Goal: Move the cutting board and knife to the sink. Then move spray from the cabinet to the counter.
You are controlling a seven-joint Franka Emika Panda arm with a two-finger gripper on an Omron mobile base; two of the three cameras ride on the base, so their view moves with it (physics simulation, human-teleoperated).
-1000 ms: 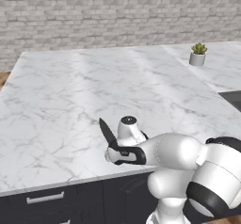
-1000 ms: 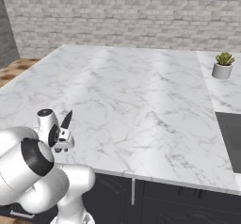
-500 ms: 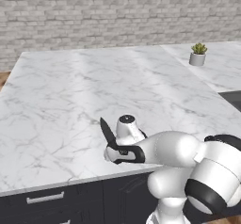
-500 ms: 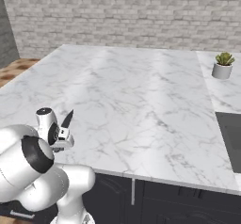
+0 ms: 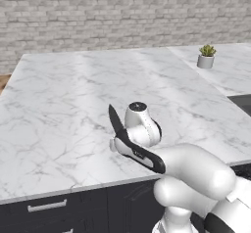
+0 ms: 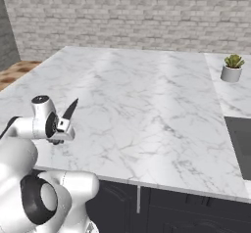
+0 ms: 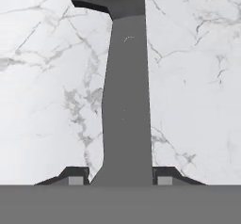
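My gripper (image 5: 120, 144) is shut on the knife (image 5: 116, 122), holding it just above the white marble counter (image 5: 59, 95) near its front edge. The dark blade points up and away from the hand. From the right base view the gripper (image 6: 61, 127) is at the left, and the knife (image 6: 70, 109) slants upward. Along the hand view the knife (image 7: 126, 100) runs straight up between the fingertips (image 7: 75, 178), over the counter (image 7: 197, 77). A dark corner of the sink (image 5: 242, 100) shows at the right edge; the sink (image 6: 240, 139) is far to the gripper's right. Cutting board and spray are out of view.
A small potted plant (image 5: 206, 57) stands on the counter at the back right; the plant (image 6: 232, 68) is beyond the sink. A grey brick wall backs the counter. Dark drawers with a silver handle (image 5: 47, 206) run under the front edge.
The hand has lifted the knife so the blade tip now stands higher.
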